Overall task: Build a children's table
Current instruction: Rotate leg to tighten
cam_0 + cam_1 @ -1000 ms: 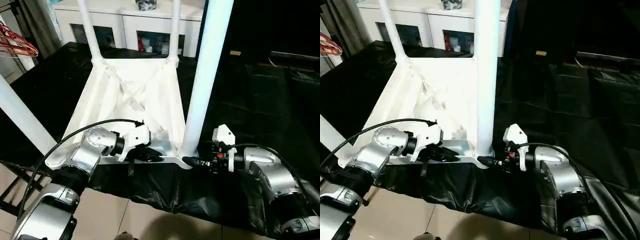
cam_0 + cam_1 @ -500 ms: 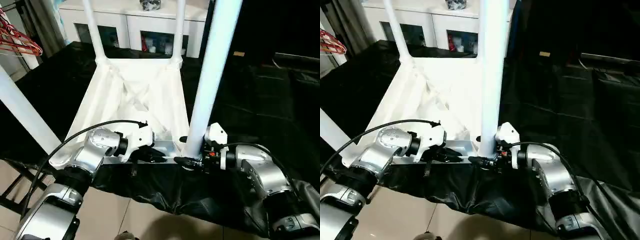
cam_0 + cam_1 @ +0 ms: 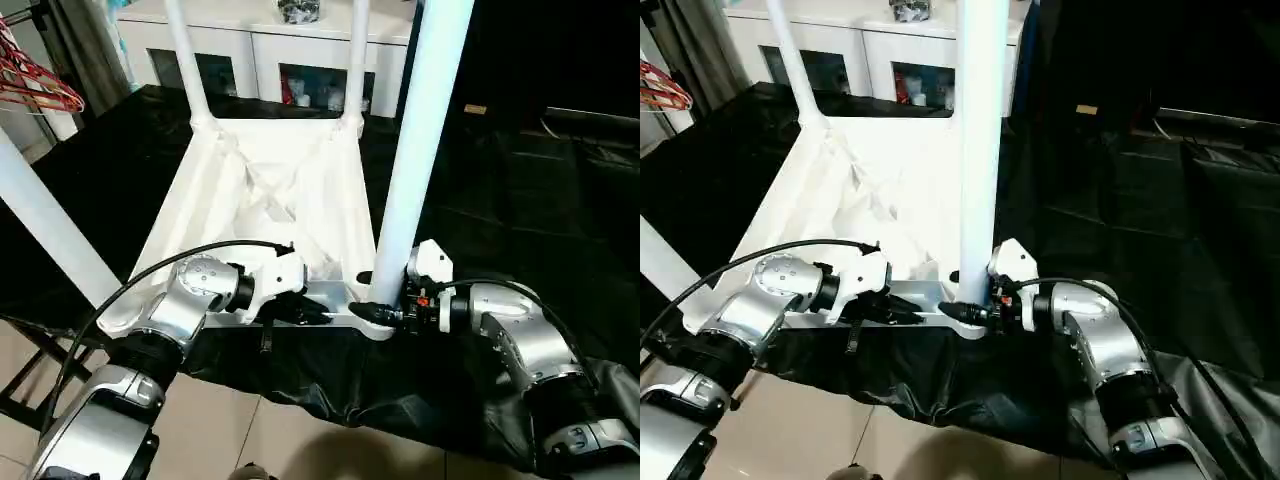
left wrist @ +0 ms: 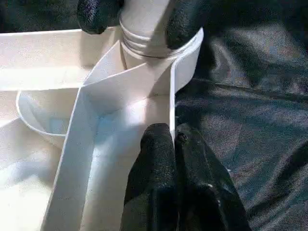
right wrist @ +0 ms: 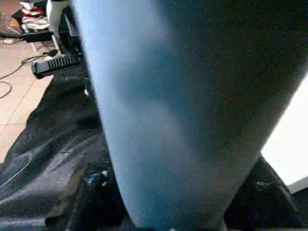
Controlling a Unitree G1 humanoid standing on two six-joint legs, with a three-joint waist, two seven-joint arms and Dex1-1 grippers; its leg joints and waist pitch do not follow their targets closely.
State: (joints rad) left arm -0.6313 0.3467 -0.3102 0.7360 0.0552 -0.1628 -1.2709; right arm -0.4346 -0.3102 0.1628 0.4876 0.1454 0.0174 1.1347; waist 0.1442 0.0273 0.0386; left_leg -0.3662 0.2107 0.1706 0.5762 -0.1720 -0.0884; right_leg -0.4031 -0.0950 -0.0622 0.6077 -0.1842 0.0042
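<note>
The right gripper (image 3: 385, 313) has moved in from the right and now brackets the near right leg (image 3: 415, 150) at its socket, jaws apart around it. The left gripper (image 4: 174, 144) pinches the near rim of the upturned table (image 3: 270, 190), which rests on the black-draped surface (image 3: 520, 200); seating looks underway.

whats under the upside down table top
A black sheet lies under the table top and spreads out past its far, near and right edges. Whatever bears the sheet beneath the top is covered; at the near edge the sheet hangs toward a tiled floor.
</note>
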